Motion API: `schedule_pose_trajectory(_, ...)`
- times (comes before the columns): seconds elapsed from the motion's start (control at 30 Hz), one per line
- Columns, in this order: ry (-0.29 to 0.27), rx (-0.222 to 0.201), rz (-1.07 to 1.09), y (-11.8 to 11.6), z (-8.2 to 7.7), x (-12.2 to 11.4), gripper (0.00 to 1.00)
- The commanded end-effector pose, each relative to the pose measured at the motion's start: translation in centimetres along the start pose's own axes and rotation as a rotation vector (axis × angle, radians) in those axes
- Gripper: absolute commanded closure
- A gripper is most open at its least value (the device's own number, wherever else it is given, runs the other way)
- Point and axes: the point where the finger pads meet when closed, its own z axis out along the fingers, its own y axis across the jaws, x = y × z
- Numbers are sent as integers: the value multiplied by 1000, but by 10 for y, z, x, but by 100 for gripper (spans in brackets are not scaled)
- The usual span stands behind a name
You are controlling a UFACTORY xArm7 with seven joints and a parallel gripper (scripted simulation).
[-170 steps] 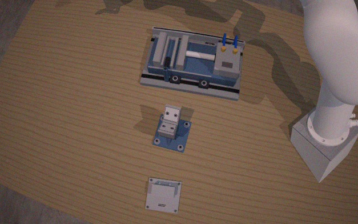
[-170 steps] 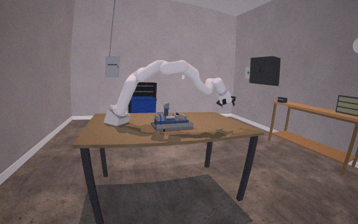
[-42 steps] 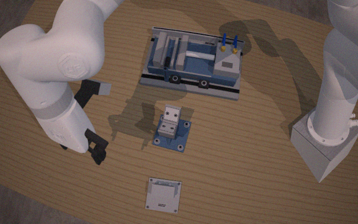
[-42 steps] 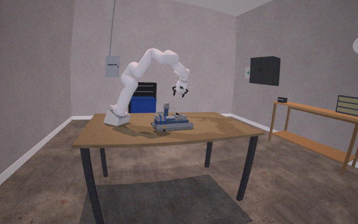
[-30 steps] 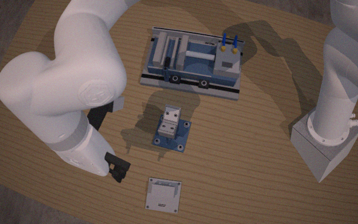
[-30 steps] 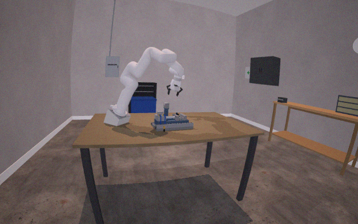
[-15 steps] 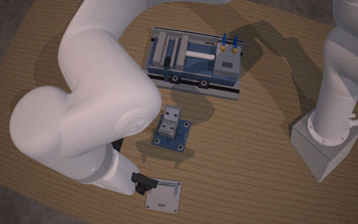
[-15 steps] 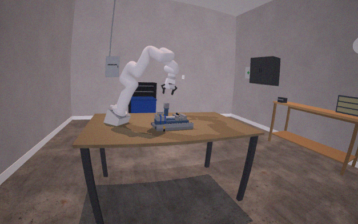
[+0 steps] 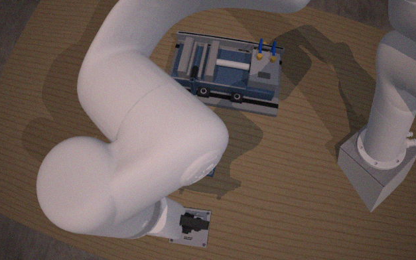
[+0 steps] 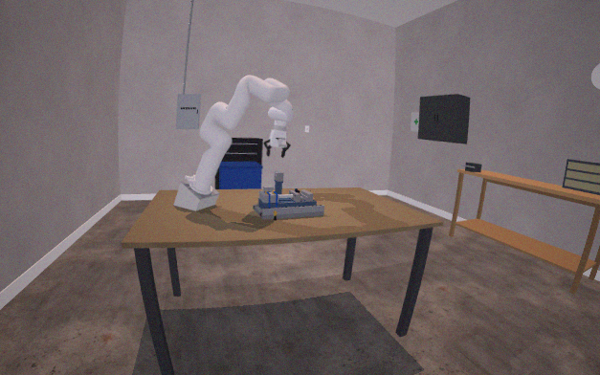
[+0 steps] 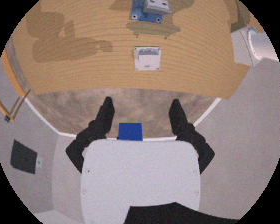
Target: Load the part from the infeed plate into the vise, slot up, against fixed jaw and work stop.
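Observation:
The part, a pale grey block (image 11: 149,57), lies on the infeed plate (image 9: 196,241) (image 11: 156,67); my gripper covers most of it in the top view. My gripper (image 9: 194,223) (image 10: 276,154) (image 11: 142,104) is open and empty, high in the air above the table. The vise (image 9: 232,79) (image 10: 294,211) stands open with nothing seen between its jaws. Its fixed jaw (image 9: 185,57) is on the left; the moving jaw (image 9: 211,63) is on the white rod. The black work stop (image 9: 194,71) points in at the near end. The V-block (image 10: 278,177) (image 11: 157,6) is mostly hidden by my arm in the top view.
The V-block's blue base (image 9: 211,173) (image 11: 141,13) lies between the infeed plate and the vise. The air cylinder (image 9: 264,71) with two blue hoses is at the vise's right end. My arm's pedestal (image 9: 368,172) (image 10: 196,197) stands at the table's side.

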Motion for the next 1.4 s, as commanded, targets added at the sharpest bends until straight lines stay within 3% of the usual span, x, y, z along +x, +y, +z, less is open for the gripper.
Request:
schedule_pose_trajectory(0.0,5,7,-1,2,-2,-1,0)
schedule_pose_trajectory(0.13,5,7,-1,2,-2,-1,0)
schedule_pose_trajectory(0.2,57,44,-29,23,-4,-3,0)
schedule_pose_trajectory(0.7,57,44,-29,23,-4,-3,0)
schedule_pose_trajectory(0.77,84,67,-43,33,-5,-4,0)
schedule_pose_trajectory(1.37,91,74,-47,36,-5,-4,0)
